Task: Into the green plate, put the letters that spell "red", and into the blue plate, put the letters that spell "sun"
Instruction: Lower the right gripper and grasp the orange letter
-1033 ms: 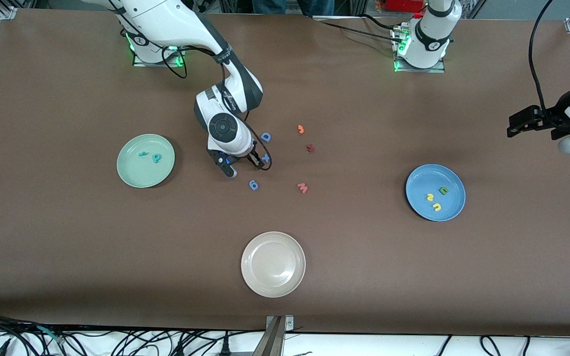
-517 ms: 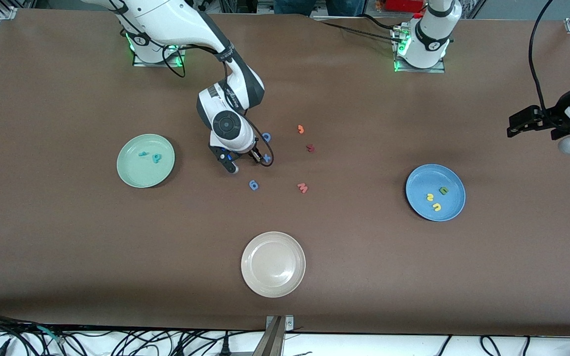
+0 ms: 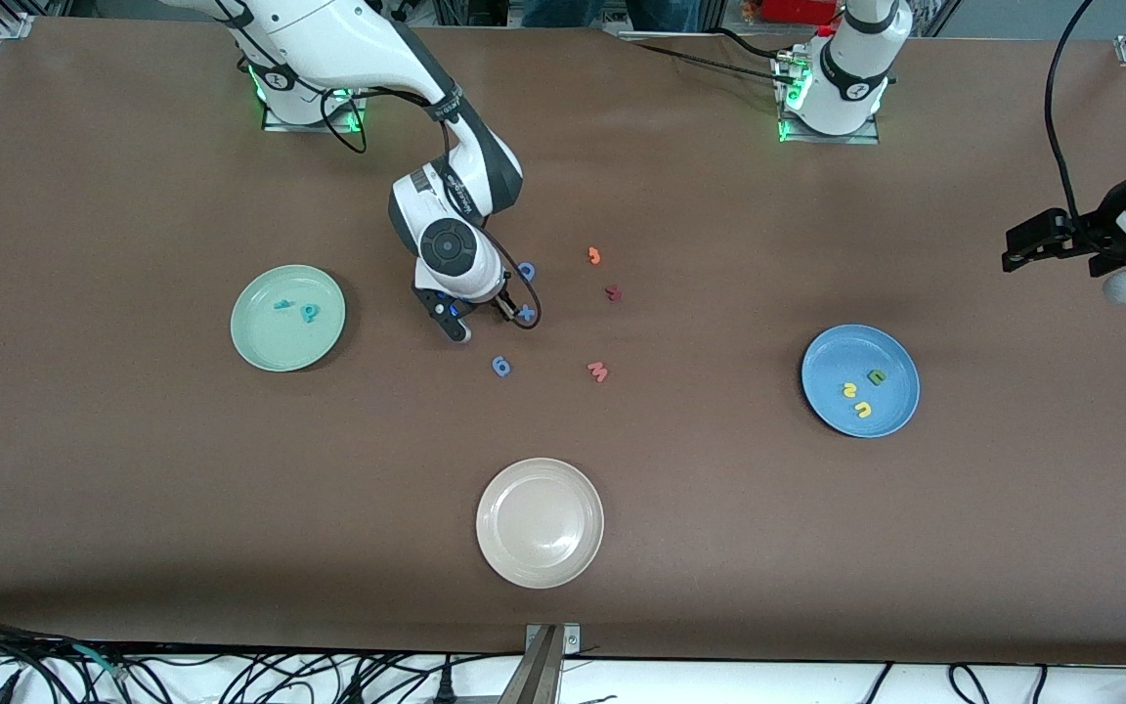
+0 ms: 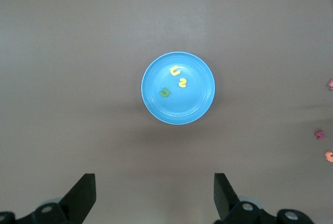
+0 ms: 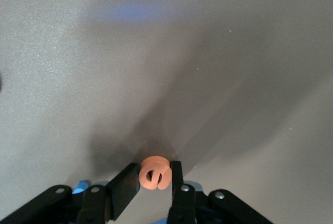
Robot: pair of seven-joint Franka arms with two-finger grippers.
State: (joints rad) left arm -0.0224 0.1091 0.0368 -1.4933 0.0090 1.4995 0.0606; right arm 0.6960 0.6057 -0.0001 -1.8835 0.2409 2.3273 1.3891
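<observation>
Where front hides, orange "e" (image 5: 155,173) pinched.

arm shells: my two arms wear glossy white casings, with dark grey bands at the joints
right wrist: a round black cap with a ring on my white housing, small printed lettering on the link above it
right gripper (image 3: 481,324): black bracket body with blue accents near the fingers; black fingers (image 5: 123,190), silver screws on the knuckles
left gripper (image 4: 155,195): black wedge-shaped fingers (image 4: 83,195) on black mounts with pale round screw heads
bases: white rounded pedestals on metal plates, each lit green at the foot
cables: black leads loop from my right forearm to the wrist; another black cable arcs above my left arm
</observation>
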